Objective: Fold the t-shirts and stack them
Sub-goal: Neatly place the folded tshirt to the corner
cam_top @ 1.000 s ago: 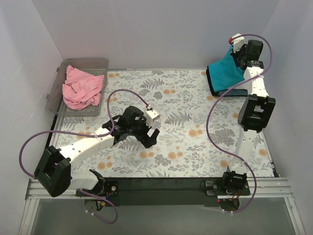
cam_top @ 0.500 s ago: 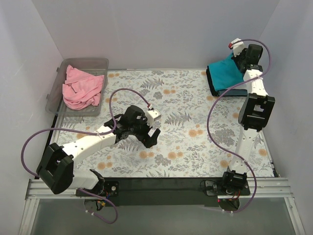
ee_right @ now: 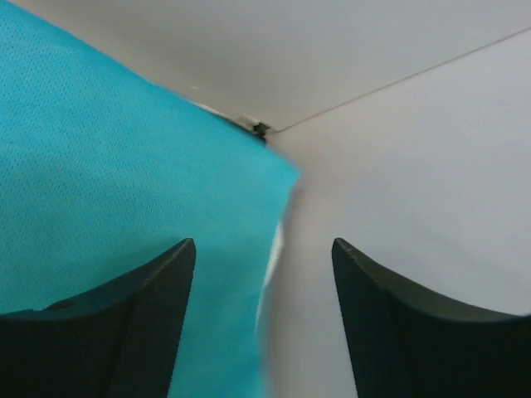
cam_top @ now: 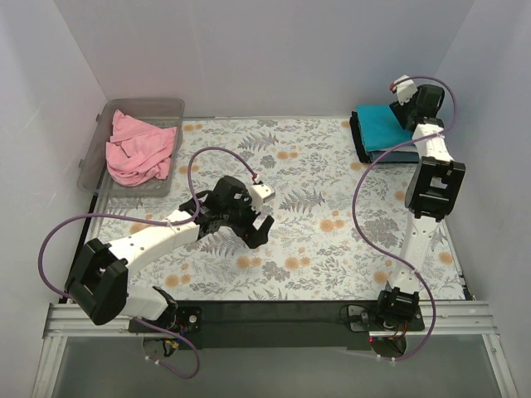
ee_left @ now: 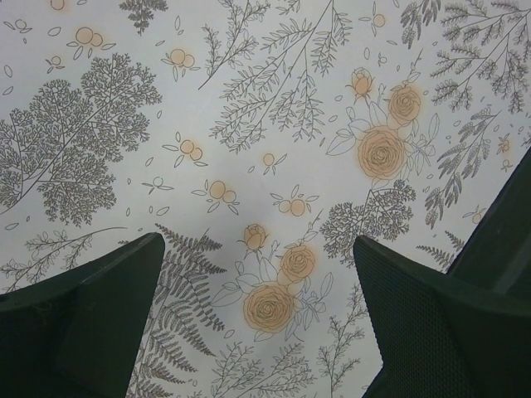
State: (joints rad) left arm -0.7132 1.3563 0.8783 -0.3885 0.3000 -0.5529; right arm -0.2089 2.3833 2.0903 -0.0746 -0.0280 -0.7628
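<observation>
Teal t-shirt [cam_top: 380,126] lies flat far right under parted right jaws, pink t-shirt [cam_top: 139,149] in bin [cam_top: 149,103], left jaws spread.

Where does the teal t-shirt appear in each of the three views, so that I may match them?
Top external: the teal t-shirt lies folded at the far right corner of the floral table cloth, beside the right gripper.
Left wrist: not in it; only the floral table cloth.
Right wrist: the teal t-shirt fills the left half.
Shared landmark: the right gripper, in the top and right wrist views only.
</observation>
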